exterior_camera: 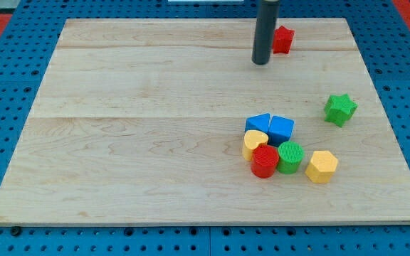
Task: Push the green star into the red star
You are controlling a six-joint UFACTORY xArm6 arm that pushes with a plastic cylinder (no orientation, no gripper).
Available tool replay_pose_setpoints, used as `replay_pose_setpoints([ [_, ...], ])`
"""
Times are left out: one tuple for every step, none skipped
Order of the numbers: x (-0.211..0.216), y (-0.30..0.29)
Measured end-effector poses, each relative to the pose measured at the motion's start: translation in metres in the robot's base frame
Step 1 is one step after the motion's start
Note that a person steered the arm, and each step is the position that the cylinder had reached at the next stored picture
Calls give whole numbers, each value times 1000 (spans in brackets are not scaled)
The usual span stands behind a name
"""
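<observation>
The green star (340, 109) lies on the wooden board at the view's right, apart from the other blocks. The red star (282, 40) lies near the view's top, right of centre, partly hidden behind the rod. My tip (262, 62) rests on the board just left of and slightly below the red star, far up and left of the green star.
A cluster sits below the board's middle right: two blue blocks (258, 124) (281, 128), a yellow heart-like block (255, 143), a red cylinder (265, 161), a green cylinder (290, 157) and a yellow hexagon (322, 166). The board's right edge (386, 114) is near the green star.
</observation>
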State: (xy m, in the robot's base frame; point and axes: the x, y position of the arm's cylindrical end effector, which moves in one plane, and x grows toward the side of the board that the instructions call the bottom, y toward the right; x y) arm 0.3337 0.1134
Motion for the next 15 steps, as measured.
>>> replay_pose_setpoints([
  [21,86],
  [34,128],
  [69,155],
  [108,159],
  [92,148],
  [90,131],
  [129,115],
  [165,120],
  [156,95],
  [140,85],
  [132,85],
  [123,101],
  [92,89],
  [65,65],
  [78,10],
])
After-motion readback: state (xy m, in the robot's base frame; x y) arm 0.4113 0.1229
